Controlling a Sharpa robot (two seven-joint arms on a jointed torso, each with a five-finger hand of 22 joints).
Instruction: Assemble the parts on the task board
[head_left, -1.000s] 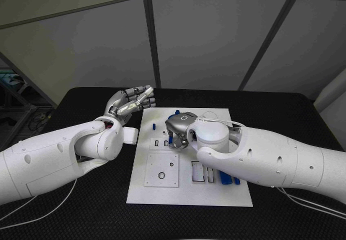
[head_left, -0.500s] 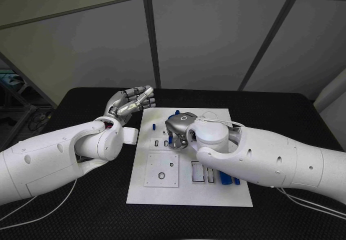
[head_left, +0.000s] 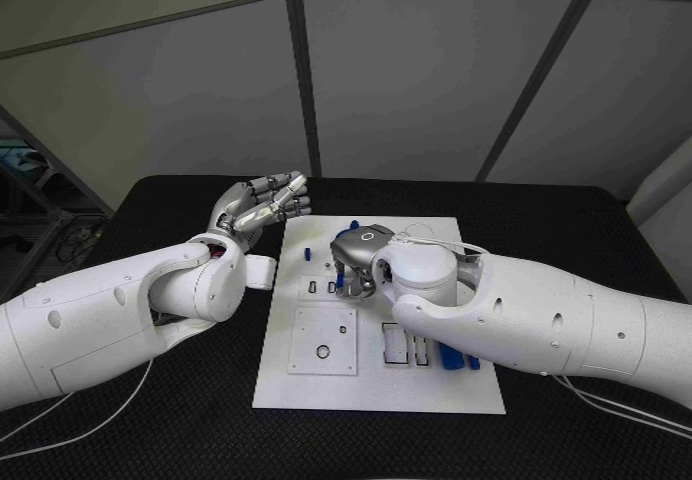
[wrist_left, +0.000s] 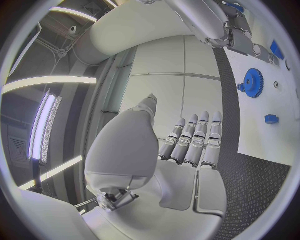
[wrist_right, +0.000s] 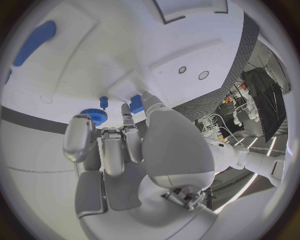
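The right hand (head_left: 361, 258) hangs over the far half of the task board (head_left: 378, 385), palm down, fingers curled toward the small blue pieces beneath them. In the right wrist view its fingertips (wrist_right: 127, 111) sit just beside a blue gear (wrist_right: 94, 116), a little blue peg (wrist_right: 104, 101) and a small blue block (wrist_right: 135, 103), but whether they pinch any of them I cannot tell. The left hand (head_left: 263, 205) is raised beside the board's far left corner, well apart from the right hand, palm sideways, fingers straight and side by side, holding nothing.

The parts look like small, stiff, light plastic pieces. They should not deform under a pinch, but they are smooth and could squirt out or tip if squeezed off-centre. The gear is probably best taken by its rim from opposite sides, the peg by its shaft. More blue pieces (head_left: 459, 359) lie under the right forearm, beside a row of rectangular slots (head_left: 405, 345).

The board is a flat white plate and seems loose on the black worktop (head_left: 173, 420), whose woven-looking surface likely gives some grip. A hard sideways push could still shift it. A square white panel (head_left: 325, 340) sits on the board nearer the robot than the right hand. Room around the right hand is tight, with parts crowded close under the fingers.
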